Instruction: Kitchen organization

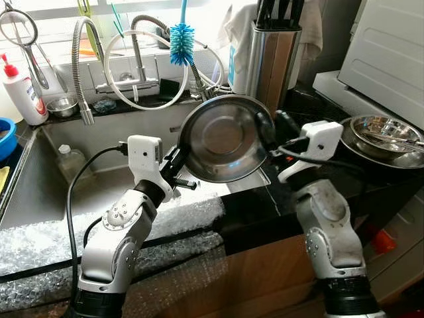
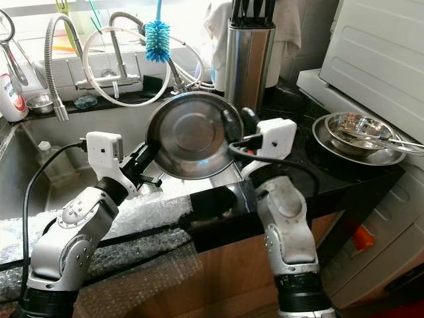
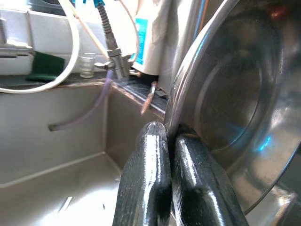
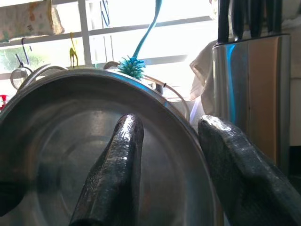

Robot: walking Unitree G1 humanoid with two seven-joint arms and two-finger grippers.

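Note:
A round steel bowl (image 1: 222, 139) is held on edge above the sink's right rim, its hollow facing me. My left gripper (image 1: 177, 159) is shut on the bowl's left rim; in the left wrist view both fingers (image 3: 150, 155) pinch the rim of the bowl (image 3: 235, 94). My right gripper (image 1: 268, 129) is at the bowl's right rim. In the right wrist view it (image 4: 171, 127) straddles the rim of the bowl (image 4: 61, 141), one finger inside, one outside, with a gap between them.
The sink (image 1: 40, 192) lies below left with a plastic bottle (image 1: 69, 162) in it. Bubble wrap (image 1: 40, 245) covers the front counter edge. A knife block (image 1: 271, 59) stands behind, stacked steel bowls (image 1: 381, 136) right, a blue brush (image 1: 181, 43) by the faucet.

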